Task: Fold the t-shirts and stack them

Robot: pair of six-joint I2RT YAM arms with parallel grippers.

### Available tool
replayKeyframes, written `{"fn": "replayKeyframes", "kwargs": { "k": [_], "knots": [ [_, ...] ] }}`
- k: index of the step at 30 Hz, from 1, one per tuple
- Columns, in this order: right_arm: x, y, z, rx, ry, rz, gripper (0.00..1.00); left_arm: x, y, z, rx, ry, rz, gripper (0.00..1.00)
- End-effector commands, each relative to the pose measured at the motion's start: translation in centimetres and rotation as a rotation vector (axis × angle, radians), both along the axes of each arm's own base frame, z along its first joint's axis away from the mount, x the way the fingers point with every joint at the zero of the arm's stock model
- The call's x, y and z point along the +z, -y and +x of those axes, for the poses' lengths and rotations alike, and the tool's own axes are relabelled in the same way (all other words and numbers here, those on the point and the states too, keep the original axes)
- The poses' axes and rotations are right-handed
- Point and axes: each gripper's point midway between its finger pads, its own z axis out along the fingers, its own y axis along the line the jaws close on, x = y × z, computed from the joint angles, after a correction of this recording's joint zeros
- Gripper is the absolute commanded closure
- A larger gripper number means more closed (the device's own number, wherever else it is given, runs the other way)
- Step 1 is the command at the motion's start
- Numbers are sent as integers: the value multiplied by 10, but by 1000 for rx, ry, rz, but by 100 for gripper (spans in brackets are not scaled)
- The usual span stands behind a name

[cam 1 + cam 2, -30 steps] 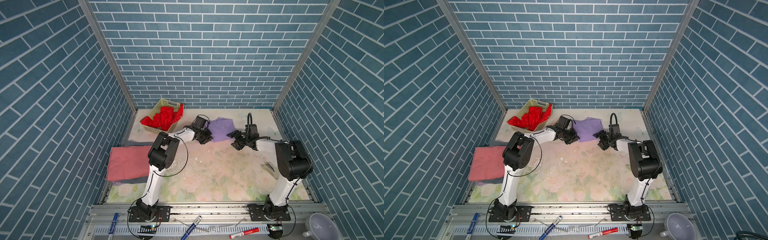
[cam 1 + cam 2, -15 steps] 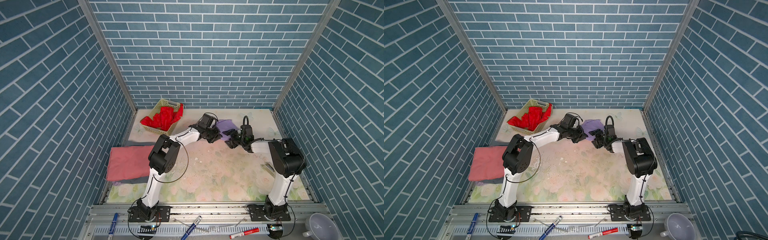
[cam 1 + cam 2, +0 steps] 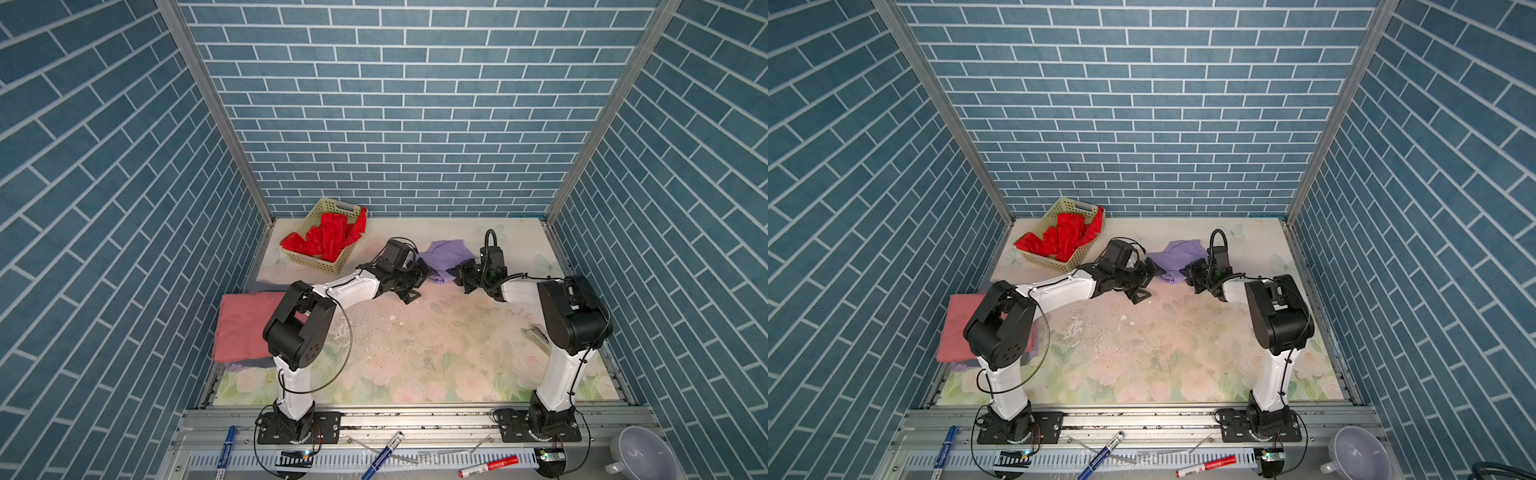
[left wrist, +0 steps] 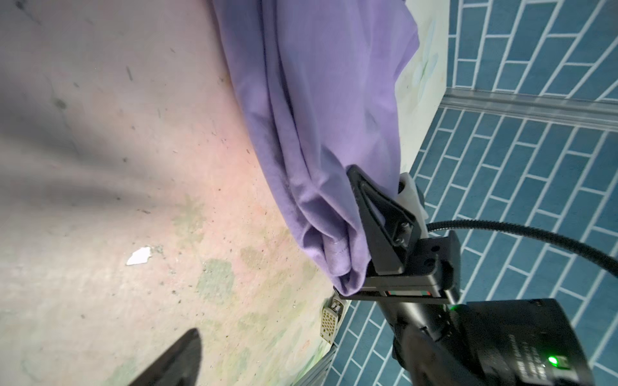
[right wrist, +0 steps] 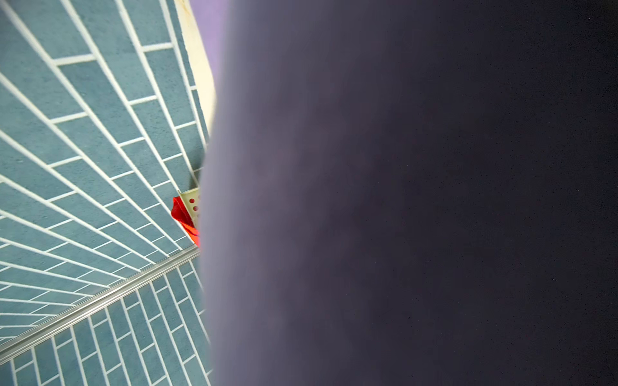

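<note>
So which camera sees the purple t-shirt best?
The left wrist view: the purple t-shirt is big and close, folds clear. In both top views it is small; the right wrist view shows mostly a dark blur of it, too close to the lens.

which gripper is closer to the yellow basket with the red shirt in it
Left. The left gripper, open, is between the yellow basket and the lilac t-shirt. The right gripper, clamped on that t-shirt's bunched edge, lies farther from the basket.

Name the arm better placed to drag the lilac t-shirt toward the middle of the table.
Right. The right gripper is clamped on the bunched edge of the lilac t-shirt, so it can likely pull at once; the left gripper stands open beside the cloth, holding nothing.
</note>
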Motion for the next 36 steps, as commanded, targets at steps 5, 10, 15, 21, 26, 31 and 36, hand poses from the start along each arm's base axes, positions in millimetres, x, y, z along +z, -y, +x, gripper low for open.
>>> {"fn": "replayKeyframes", "kwargs": {
  "k": [5, 10, 15, 21, 26, 31, 36],
  "knots": [
    [25, -7, -8, 35, 0, 27, 100, -5, 17, 42, 100, 26, -93, 0],
    [39, -7, -8, 35, 28, 34, 100, -30, 25, 55, 144, -44, -85, 0],
    [49, -10, -8, 51, 41, 52, 100, -44, 26, 60, 189, -81, -104, 1],
    [47, -15, -13, 77, 23, 64, 100, -48, 45, 77, 222, -78, -203, 12],
    [49, -18, -17, 97, 22, 73, 100, -48, 55, 82, 219, -81, -221, 25],
    [51, -22, -22, 123, 12, 81, 100, -48, 54, 82, 217, -73, -227, 58],
    [56, -22, -27, 159, 14, 56, 78, -48, 37, 70, 140, -77, -142, 89]
  ]
}}
